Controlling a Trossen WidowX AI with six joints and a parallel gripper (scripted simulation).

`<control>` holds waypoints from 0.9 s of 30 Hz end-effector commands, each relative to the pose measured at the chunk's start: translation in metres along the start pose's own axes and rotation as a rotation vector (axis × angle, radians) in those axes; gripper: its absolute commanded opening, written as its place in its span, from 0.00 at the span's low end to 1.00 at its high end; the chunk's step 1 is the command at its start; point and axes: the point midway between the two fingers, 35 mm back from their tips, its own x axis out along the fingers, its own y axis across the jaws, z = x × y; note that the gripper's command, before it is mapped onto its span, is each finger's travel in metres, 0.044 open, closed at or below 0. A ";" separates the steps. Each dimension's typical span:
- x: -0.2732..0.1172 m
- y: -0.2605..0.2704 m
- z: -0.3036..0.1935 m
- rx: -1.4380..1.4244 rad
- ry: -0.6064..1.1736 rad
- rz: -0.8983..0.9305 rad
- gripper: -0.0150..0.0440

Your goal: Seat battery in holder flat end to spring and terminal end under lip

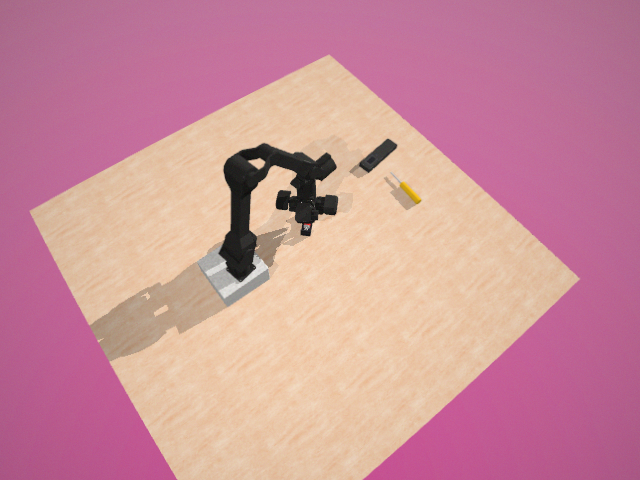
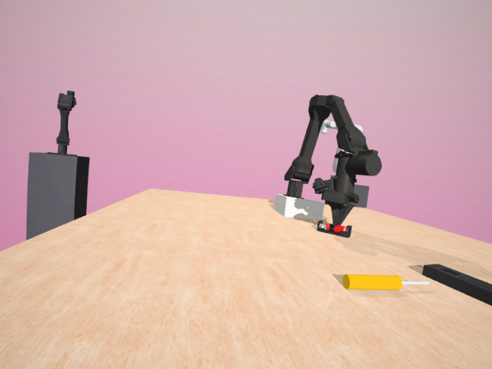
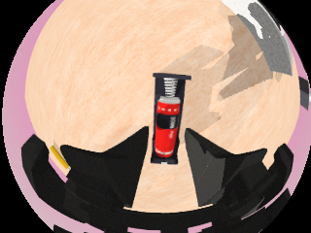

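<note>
The red and black battery (image 1: 307, 226) (image 2: 340, 229) (image 3: 166, 138) lies lengthwise in the small black holder (image 2: 349, 231) (image 3: 157, 75), roughly in line with it. In the wrist view its silvery end meets the coil spring (image 3: 170, 87), and its other end is close to the holder's lower end wall. Whether that end is under the lip is too small to tell. My gripper (image 1: 306, 221) (image 2: 337, 224) (image 3: 167, 131) is open, pointing down, its fingertips on either side of the battery. The wrist view shows a narrow gap on each side.
A yellow screwdriver (image 1: 410, 192) (image 2: 372, 281) (image 3: 59, 157) and a long black block (image 1: 378, 155) (image 2: 457, 280) lie on the table (image 1: 361, 335), away from the holder. The arm's pale base block (image 1: 247, 287) (image 2: 280, 205) stands behind the holder in the exterior view.
</note>
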 end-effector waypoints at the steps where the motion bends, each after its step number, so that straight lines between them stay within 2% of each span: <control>1: -0.006 0.001 0.000 0.000 -0.001 0.000 0.63; 7: -0.065 0.003 0.001 -0.003 0.000 0.001 0.90; 9: -0.072 0.003 0.002 -0.003 0.001 0.001 0.99; 27: -0.072 0.003 0.000 -0.003 0.001 0.001 1.00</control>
